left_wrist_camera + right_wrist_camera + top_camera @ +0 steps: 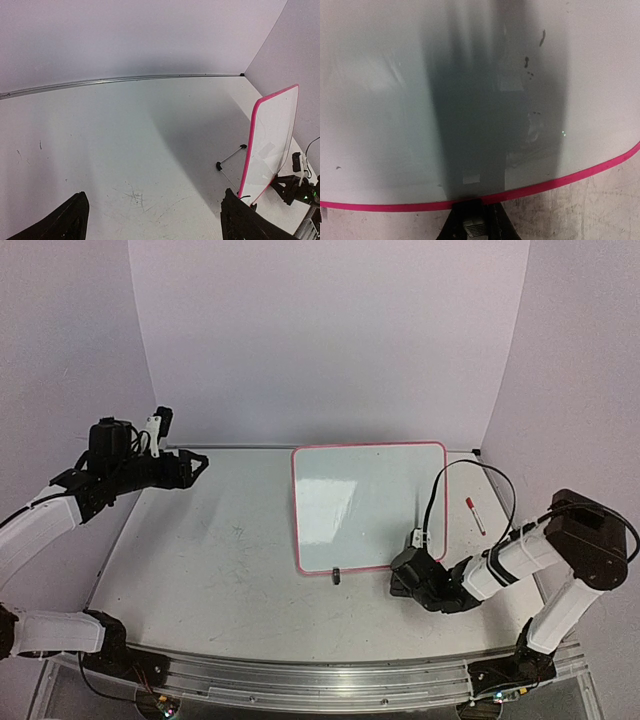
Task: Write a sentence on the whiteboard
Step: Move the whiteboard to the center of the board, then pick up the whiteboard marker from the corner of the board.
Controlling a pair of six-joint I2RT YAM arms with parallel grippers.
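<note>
Sitting with its jaws shut, the right pincer (472, 224) is nosed up to the lower edge of the rectangular glossy whiteboard (470, 100) with the red-pink rim. Whether it nips that rim I cannot tell. The board stands propped at a tilt on the table (200, 560), with no lettering on it. It looks light, stiff and slick, likely to tip or skid, so steady it by the rim. A slim red marker (474, 515) lies just right of it. The left pincer (155, 217) gapes wide and empty, well apart.
</note>
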